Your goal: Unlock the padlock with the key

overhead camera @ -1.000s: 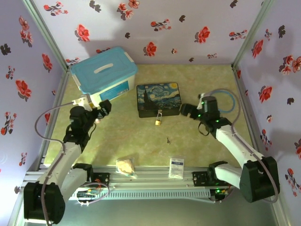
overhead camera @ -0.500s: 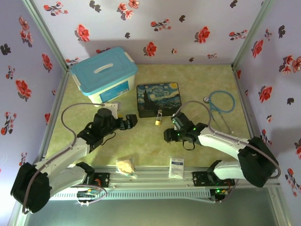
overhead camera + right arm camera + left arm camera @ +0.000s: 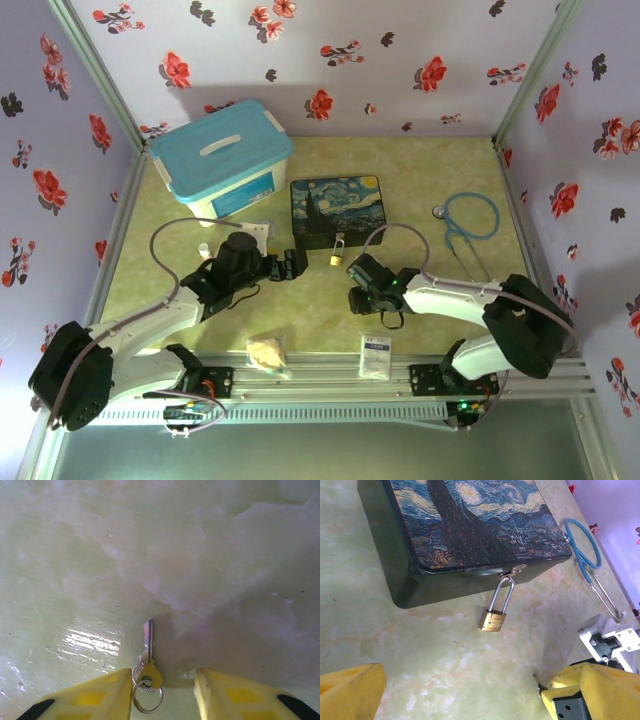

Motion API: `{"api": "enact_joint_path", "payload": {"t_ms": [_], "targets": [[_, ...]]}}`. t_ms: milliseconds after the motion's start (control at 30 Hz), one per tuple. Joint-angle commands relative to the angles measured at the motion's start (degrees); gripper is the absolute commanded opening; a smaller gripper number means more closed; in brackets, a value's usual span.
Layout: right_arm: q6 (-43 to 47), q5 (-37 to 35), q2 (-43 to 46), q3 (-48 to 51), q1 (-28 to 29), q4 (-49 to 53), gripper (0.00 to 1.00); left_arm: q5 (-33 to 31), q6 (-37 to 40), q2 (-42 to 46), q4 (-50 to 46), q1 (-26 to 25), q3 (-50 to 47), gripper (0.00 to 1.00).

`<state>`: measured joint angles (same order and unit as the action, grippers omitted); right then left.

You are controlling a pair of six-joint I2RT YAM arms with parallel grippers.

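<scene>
The small brass padlock [image 3: 337, 257] [image 3: 493, 620] hangs by its silver shackle from the clasp of the starry-night tin [image 3: 337, 210] [image 3: 465, 530] and lies on the table. The key [image 3: 148, 650] lies flat on the table, blade pointing away, with a ring through its head. My right gripper [image 3: 357, 292] [image 3: 162, 695] is down over it. Its yellow fingers [image 3: 95, 697] straddle the key's head; the left one is at the head's edge and a gap is left on the right. My left gripper [image 3: 290, 265] [image 3: 470, 695] is wide open, just short of the padlock.
A blue-lidded plastic box [image 3: 222, 155] stands at the back left. A blue stethoscope [image 3: 470, 215] [image 3: 585, 545] lies to the right of the tin. A white packet [image 3: 376, 352] and a crumpled beige item [image 3: 267, 352] sit at the near edge.
Both arms have swung in toward the middle. The right gripper has come down over the key and its jaws have narrowed. The left gripper has moved right toward the padlock, still open.
</scene>
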<state>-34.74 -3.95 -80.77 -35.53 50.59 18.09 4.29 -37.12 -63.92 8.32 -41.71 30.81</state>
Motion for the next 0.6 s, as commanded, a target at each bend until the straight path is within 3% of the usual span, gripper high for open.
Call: {"api": "enact_joint_path", "payload": {"t_ms": [0, 267, 467, 567], "targets": [[0.3, -1.8, -3.8, -0.8, 1.4, -0.3, 0.34, -1.1, -1.1, -0.7, 2.1, -0.7, 1.5, 1.00], [0.9, -4.2, -6.4, -1.8, 4.6, 1.6, 0.27, -1.2, -2.0, -1.2, 2.3, -1.1, 1.0, 1.00], [2.2, -2.1, -6.7, -0.5, 4.6, -2.0, 0.09, -1.3, -2.3, -1.6, 2.7, -1.2, 0.7, 1.00], [3.8, -1.4, -6.3, -0.4, 4.4, -2.0, 0.04, -1.2, -2.2, -1.9, 2.6, -1.3, 0.8, 1.00]]}}
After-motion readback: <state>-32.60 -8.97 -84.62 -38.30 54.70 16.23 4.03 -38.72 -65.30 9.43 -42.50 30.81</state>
